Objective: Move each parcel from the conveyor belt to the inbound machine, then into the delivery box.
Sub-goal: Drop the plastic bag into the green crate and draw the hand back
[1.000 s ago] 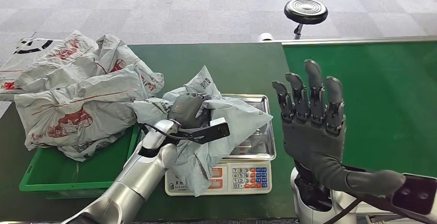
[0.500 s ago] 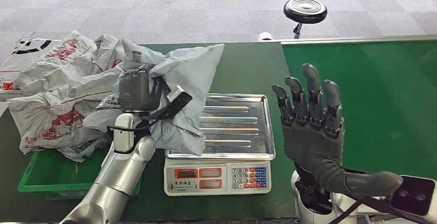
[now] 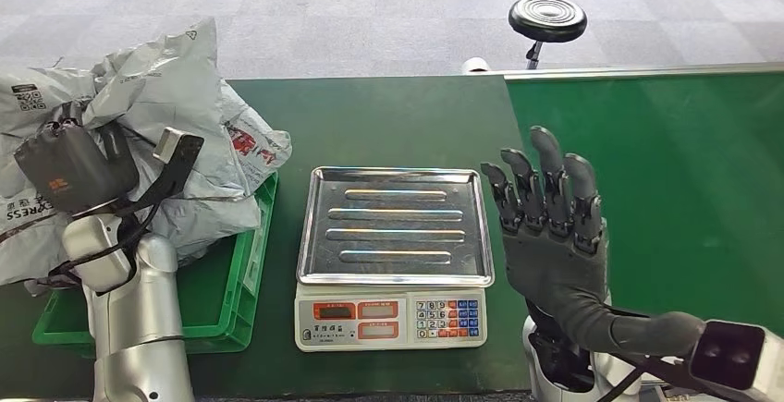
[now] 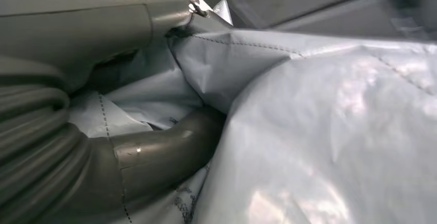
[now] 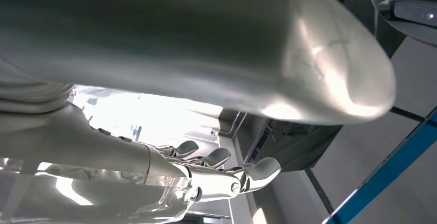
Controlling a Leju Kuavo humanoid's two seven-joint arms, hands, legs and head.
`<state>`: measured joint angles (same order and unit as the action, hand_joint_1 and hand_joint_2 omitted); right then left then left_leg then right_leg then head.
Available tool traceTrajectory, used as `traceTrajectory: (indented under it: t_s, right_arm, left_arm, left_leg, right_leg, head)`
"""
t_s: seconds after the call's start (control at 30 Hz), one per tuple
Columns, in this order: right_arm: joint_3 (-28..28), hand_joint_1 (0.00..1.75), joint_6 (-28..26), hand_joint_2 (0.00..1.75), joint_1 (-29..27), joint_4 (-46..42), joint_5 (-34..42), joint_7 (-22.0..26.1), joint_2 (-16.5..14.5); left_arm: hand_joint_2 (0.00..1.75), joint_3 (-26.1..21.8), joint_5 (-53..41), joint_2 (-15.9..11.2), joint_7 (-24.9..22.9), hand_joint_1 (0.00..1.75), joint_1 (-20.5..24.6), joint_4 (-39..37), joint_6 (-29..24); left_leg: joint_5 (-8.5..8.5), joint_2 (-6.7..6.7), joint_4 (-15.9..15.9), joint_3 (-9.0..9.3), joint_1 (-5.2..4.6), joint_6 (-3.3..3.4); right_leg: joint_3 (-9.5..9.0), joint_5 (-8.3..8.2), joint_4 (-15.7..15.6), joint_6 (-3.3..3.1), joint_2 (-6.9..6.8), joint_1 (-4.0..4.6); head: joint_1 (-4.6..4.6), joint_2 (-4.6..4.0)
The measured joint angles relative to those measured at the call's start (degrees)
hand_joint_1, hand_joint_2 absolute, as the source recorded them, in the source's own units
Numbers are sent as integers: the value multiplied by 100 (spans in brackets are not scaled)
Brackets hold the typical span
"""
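Parcel (image 3: 176, 106), a grey mailer bag, sits gripped in the left hand (image 3: 79, 176), its crumpled plastic bunched around the fingers (image 4: 160, 152) in the left wrist view. It hangs over the green delivery box (image 3: 242, 282), which lies directly under that hand among other bags (image 3: 250, 143). Off to that hand's right, the scale tray (image 3: 398, 222) is bare. By my reading, weighing is done and the drop into the box is in hand; next the fingers must let go over the box. Beyond the scale, the right hand (image 3: 555, 236) is raised, empty, fingers spread, beside the conveyor belt (image 3: 693, 171).
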<state>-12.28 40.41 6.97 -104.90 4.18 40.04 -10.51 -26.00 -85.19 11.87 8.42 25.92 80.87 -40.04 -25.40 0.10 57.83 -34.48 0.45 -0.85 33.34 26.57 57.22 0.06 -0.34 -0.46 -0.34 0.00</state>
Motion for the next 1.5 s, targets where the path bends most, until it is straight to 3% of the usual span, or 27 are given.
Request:
traceTrajectory:
  t_s: [0.1,0.2,0.23,0.33,0.57,0.83,0.9,0.93,1.03,1.07,1.1,1.13,1.3,1.37,1.43,1.5]
  right_arm:
    - [0,0,-17,0,-7,-29,-5,1,0]
    - [0,0,-14,0,-11,-55,-12,0,0]
    - [0,0,-11,0,-14,-65,-17,1,0]
    - [0,0,-7,0,-19,-96,-54,2,1]
    - [0,0,-10,0,-22,-126,-73,0,7]
    - [0,0,-60,0,-23,-128,-75,0,13]
    - [0,0,-69,0,-26,-128,-74,0,16]
    - [0,0,-70,0,-28,-128,-70,0,17]
    - [0,0,-69,0,-32,-126,-63,-5,20]
    - [0,0,-69,0,-32,-126,-63,-7,21]
    - [0,0,-69,0,-33,-126,-63,-7,21]
    - [0,0,-69,0,-34,-126,-64,-7,22]
    - [0,0,-69,0,-34,-126,-62,-7,22]
    - [0,0,-69,0,-33,-125,-58,-7,22]
    - [-2,0,-74,0,-24,-114,-45,-7,22]
    - [-9,0,-98,0,-6,-79,-39,-7,22]
  left_arm:
    - [175,-24,-79,-99,-685,175,-7,-142,0]
    - [175,110,-87,-319,-1516,45,38,-470,-1]
    - [131,227,-88,-435,-1915,2,83,-698,-1]
    - [0,545,-89,-762,-2529,0,285,-1543,0]
    - [0,756,-87,-1047,-2472,0,595,-2725,-1]
    - [0,765,36,-1034,-1835,0,583,-2790,-2]
    - [0,698,417,-912,-1191,0,512,-2491,-3]
    - [0,569,729,-788,-590,0,487,-2231,-7]
    - [0,-245,1452,-282,1869,0,533,-1449,-23]
    - [0,-517,1520,-148,2499,0,551,-1277,-25]
    - [0,-717,1537,-51,2820,0,555,-1137,-23]
    - [0,-880,1547,38,2895,0,551,-1010,-22]
    - [0,-1325,1596,310,2383,0,549,-626,-20]
    - [0,-1412,1754,361,2449,0,546,-535,-20]
    - [0,-1442,2506,407,2751,0,471,-291,-19]
    - [87,-1271,3863,453,3053,0,292,287,-19]
  left_leg:
    - [0,0,0,1,0,-1]
    - [1,1,0,5,1,-2]
    - [3,2,0,6,1,-4]
    - [6,2,0,4,2,-9]
    - [6,11,0,5,3,-9]
    - [5,10,0,3,3,-9]
    - [5,11,1,-2,3,-9]
    - [6,10,2,-7,3,-9]
    - [5,5,3,-13,2,-8]
    - [4,8,3,-11,1,-8]
    - [2,12,3,-10,0,-8]
    - [1,16,3,-10,-1,-9]
    - [2,12,3,-11,1,-11]
    - [4,6,2,-12,2,-13]
    - [2,15,2,-11,3,-17]
    - [-2,37,2,-9,3,-21]
  right_leg:
    - [0,0,0,-1,0,3]
    - [3,-1,0,-2,1,3]
    - [4,-2,1,-3,1,2]
    - [2,-5,2,-9,1,8]
    - [5,-7,3,-8,17,4]
    - [4,-7,2,-8,17,4]
    - [7,-8,2,-8,17,6]
    - [10,-9,2,-8,16,7]
    - [10,-10,2,-8,11,4]
    - [11,-10,2,-8,13,2]
    - [13,-10,2,-7,16,1]
    - [15,-10,2,-7,20,1]
    - [14,-9,2,-9,16,7]
    - [10,-9,4,-10,10,14]
    - [12,-10,6,-12,19,18]
    - [20,-12,6,-14,40,18]
  head:
    - [0,0]
    - [-1,0]
    - [-1,0]
    - [-1,0]
    - [-1,0]
    - [-1,0]
    - [-2,0]
    - [-1,0]
    - [1,0]
    - [1,0]
    - [0,0]
    - [0,0]
    - [-1,0]
    - [0,0]
    - [0,0]
    - [-1,0]
